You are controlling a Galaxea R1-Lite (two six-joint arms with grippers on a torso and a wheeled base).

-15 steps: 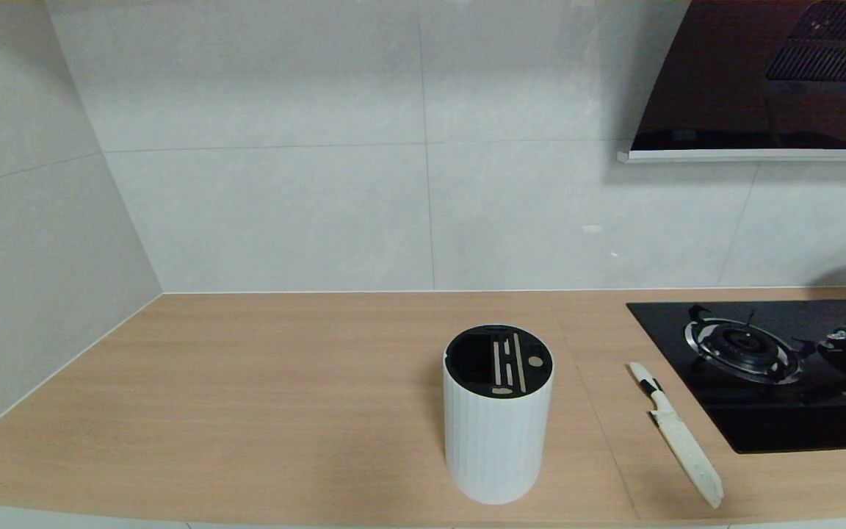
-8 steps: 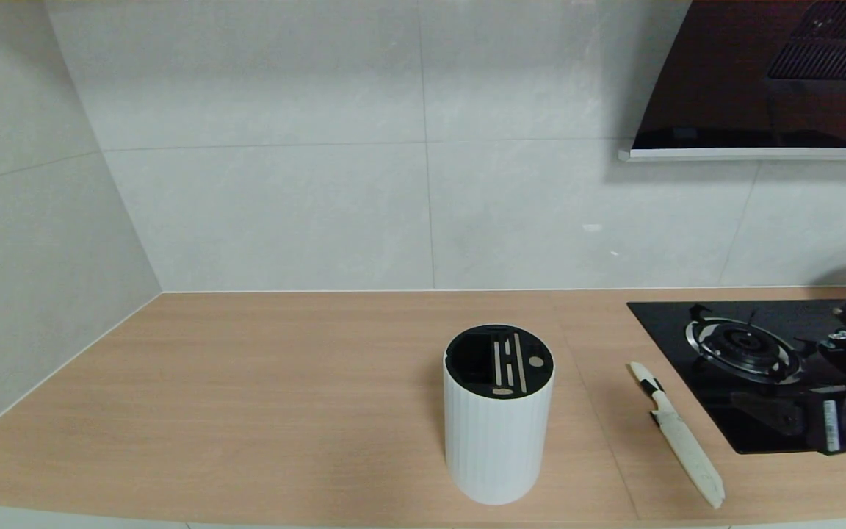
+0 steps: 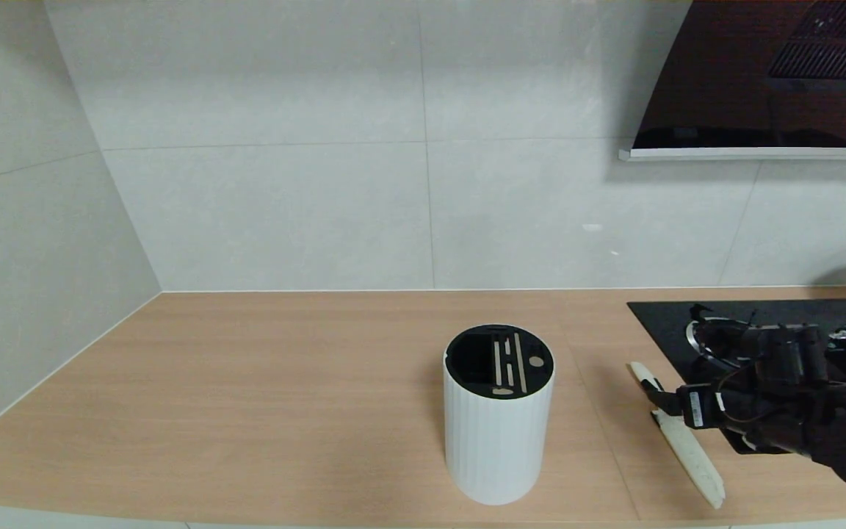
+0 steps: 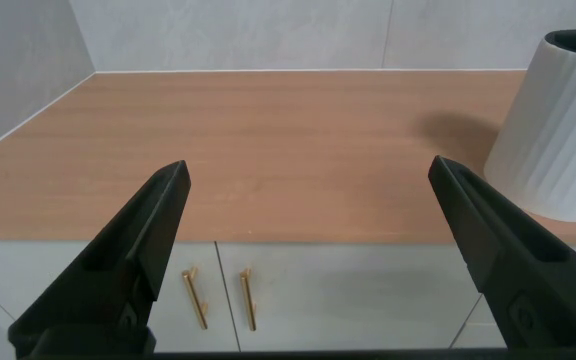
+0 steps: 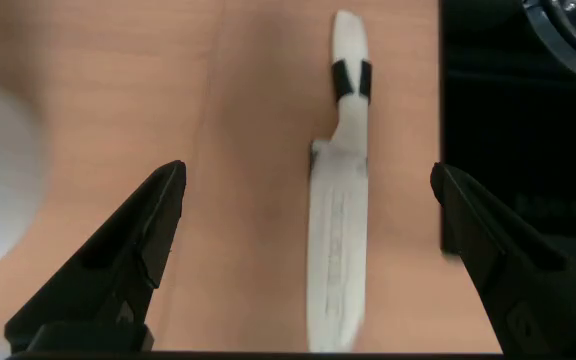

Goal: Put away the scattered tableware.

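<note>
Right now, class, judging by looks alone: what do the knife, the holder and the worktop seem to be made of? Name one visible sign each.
Knife: possibly ceramic or coated; matt cream blade and handle with no metallic shine, and one black band.
Holder: likely plastic; matt white ribbed wall, black slotted top.
Worktop: wood or wood-look laminate; pale satin surface with grain lines.

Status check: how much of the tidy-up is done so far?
Done: nothing yet; the slots of the white holder look empty. In hand: the right gripper hovers open over the knife, which lies flat on the counter beside the stove, not gripped. To do: grasp the knife, lift it, slot it into the white holder. The left gripper is open.
</note>
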